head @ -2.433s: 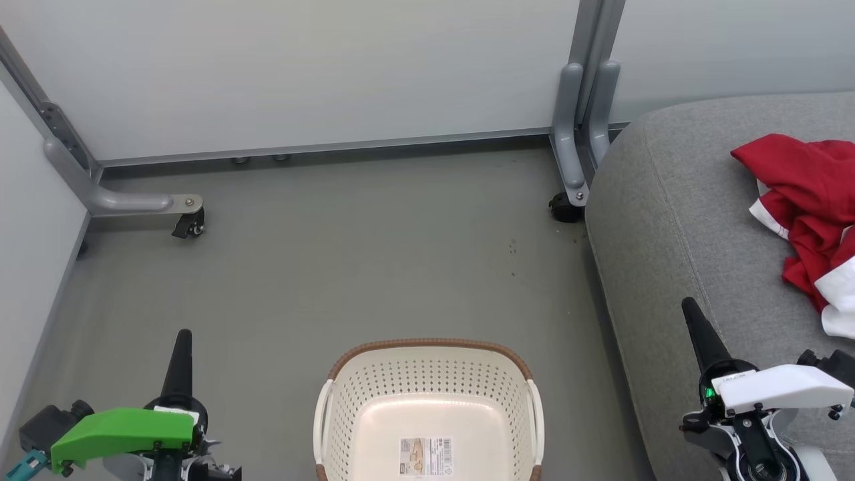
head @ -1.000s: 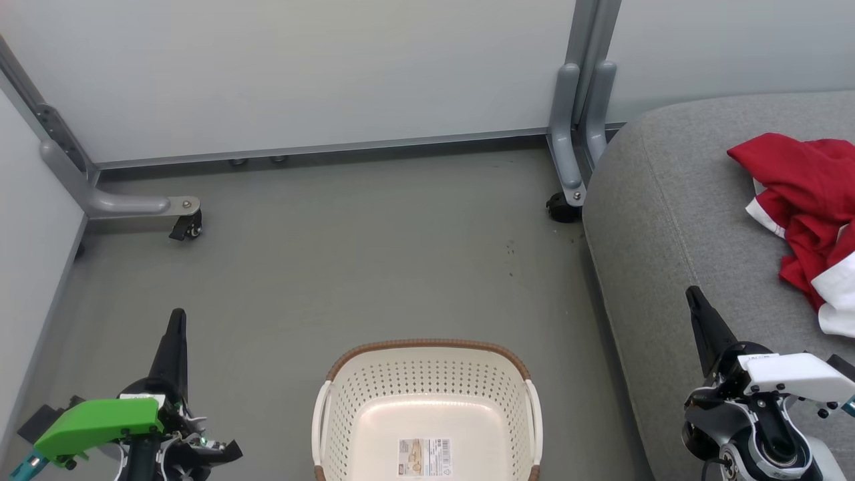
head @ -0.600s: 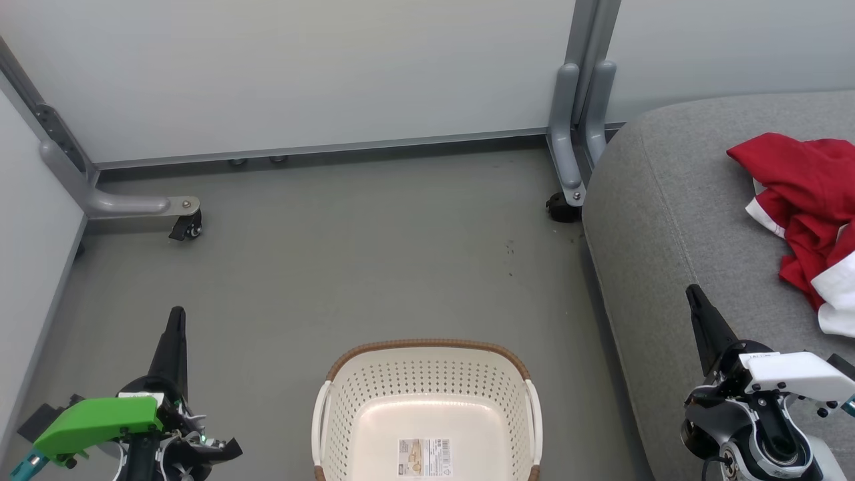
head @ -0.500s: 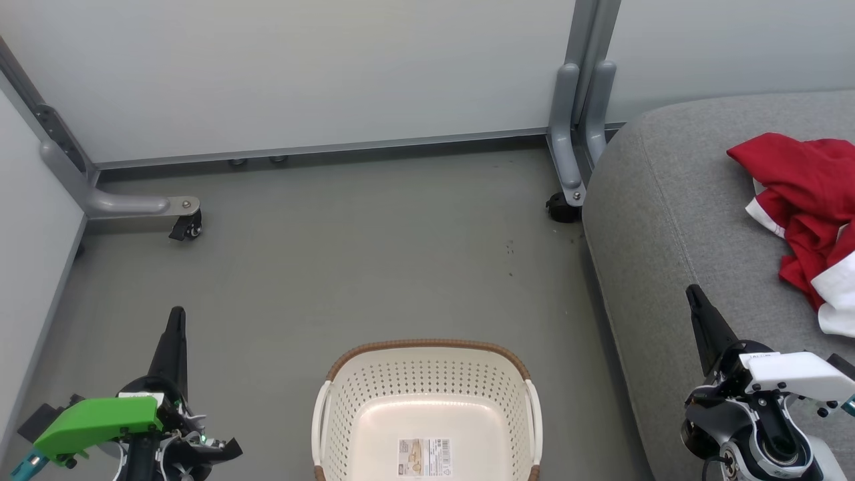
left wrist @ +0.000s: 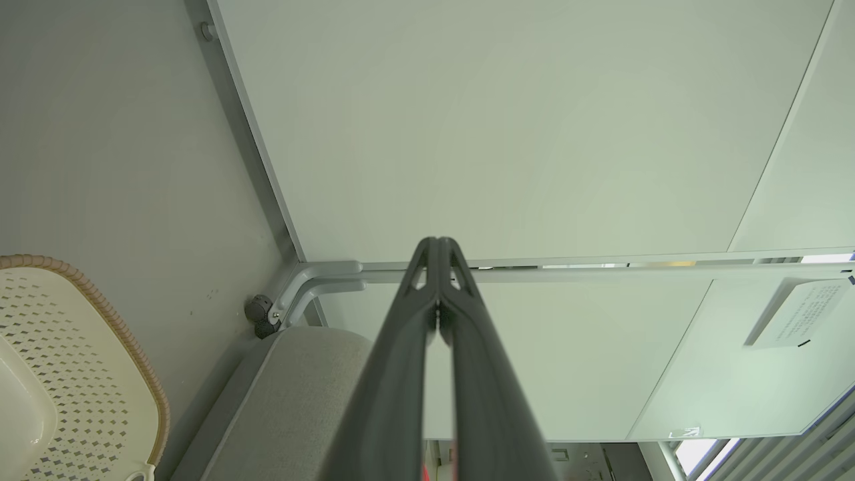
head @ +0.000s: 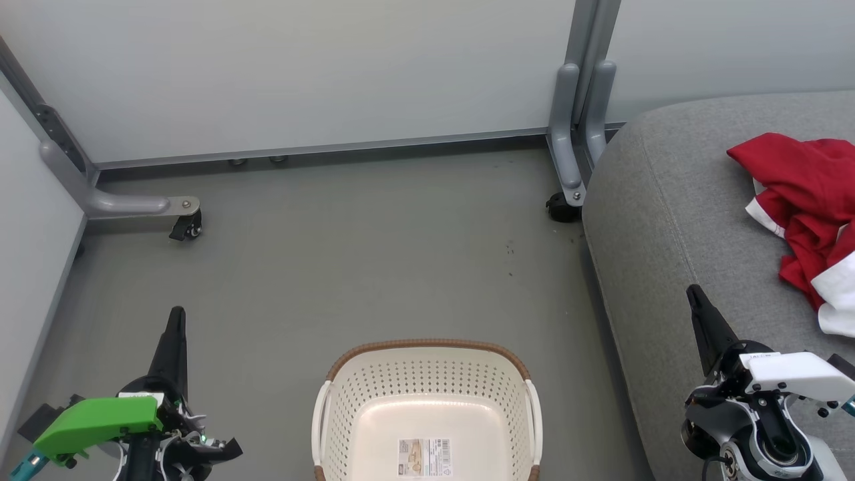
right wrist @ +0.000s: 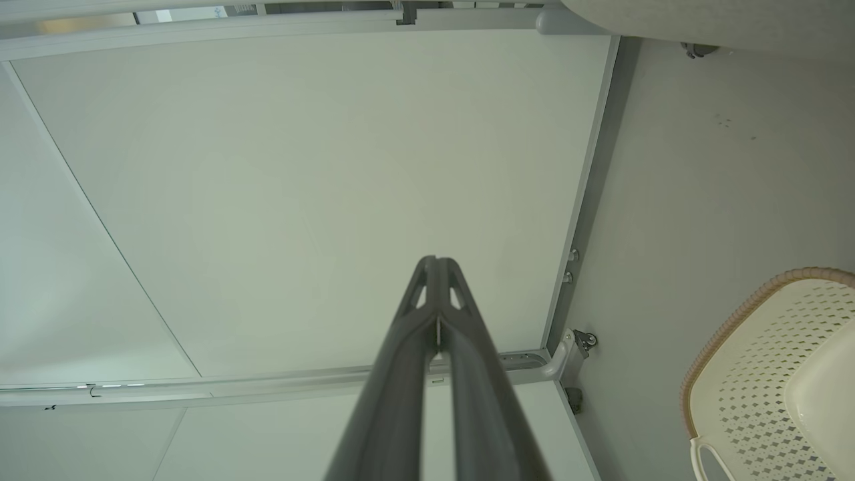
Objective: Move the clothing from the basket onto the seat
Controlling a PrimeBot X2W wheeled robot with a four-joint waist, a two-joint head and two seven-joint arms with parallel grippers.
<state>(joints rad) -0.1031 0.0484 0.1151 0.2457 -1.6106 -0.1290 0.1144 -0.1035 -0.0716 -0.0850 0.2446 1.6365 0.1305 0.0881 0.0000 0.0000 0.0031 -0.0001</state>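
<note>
The red clothing (head: pixel 805 200) with white panels lies crumpled on the grey seat (head: pixel 674 220) at the right edge of the head view. The cream basket (head: pixel 427 374) with its brown rim stands on the floor at the bottom centre, holding nothing but a label sticker (head: pixel 425 456). My left gripper (head: pixel 176 314) is shut at the lower left, over the floor. My right gripper (head: pixel 693 292) is shut at the lower right, above the seat's front part. The left wrist view has the basket (left wrist: pixel 80 361) and seat (left wrist: pixel 300 401); the right wrist view has the basket (right wrist: pixel 761 361).
Pale partition panels (head: pixel 300 67) wall in the floor at the back and left. Their grey feet with casters (head: pixel 189 229) (head: pixel 562 207) stick out onto the grey floor (head: pixel 374 254) between the basket and the panels.
Since 2.4 s ago both grippers shifted slightly: the left tip rose in the view, the right arm kept its height. Over the last second nothing has moved.
</note>
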